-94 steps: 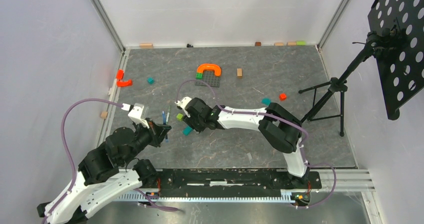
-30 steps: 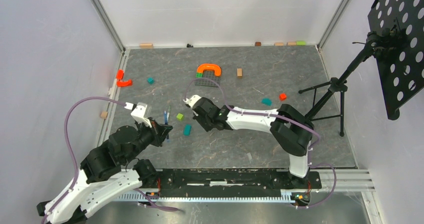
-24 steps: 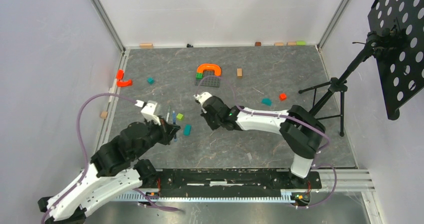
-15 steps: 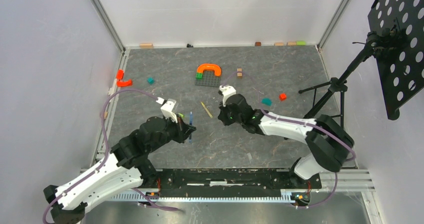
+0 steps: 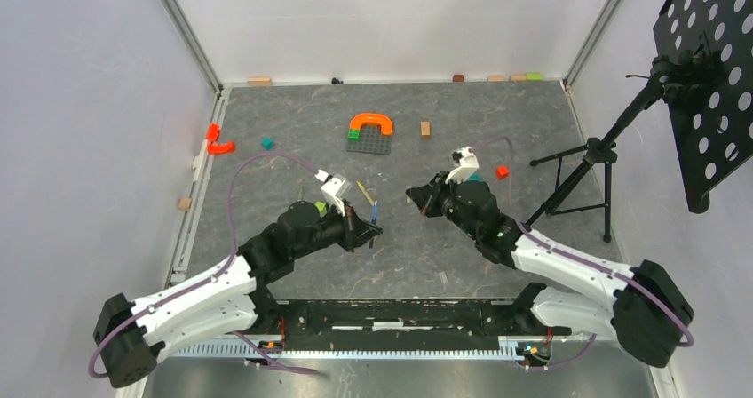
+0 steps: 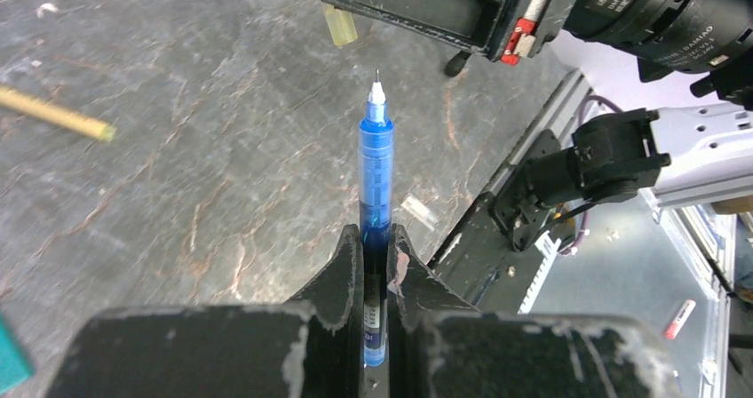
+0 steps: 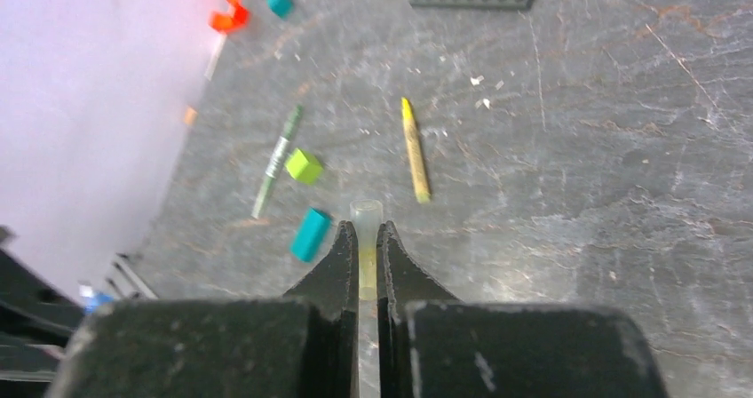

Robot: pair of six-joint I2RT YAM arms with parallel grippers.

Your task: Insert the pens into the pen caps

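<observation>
Both arms have swung to the right since a moment ago. Our left gripper (image 6: 375,238) now hangs over mid-table (image 5: 533,131), jaws clamped on the blue pen (image 6: 375,163), whose tip points outward. We see the tan-yellow pen (image 5: 364,192) lying flat between the arms. Our right gripper (image 7: 365,234) pinches a clear pen cap (image 7: 365,213), open end forward.

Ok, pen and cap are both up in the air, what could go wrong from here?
The fine tip of the blue pen looks offset from the cap in the left wrist view; closing now may jab its rim. The right gripper and left gripper each pinch narrowly, so a push might slide either piece back.
</observation>
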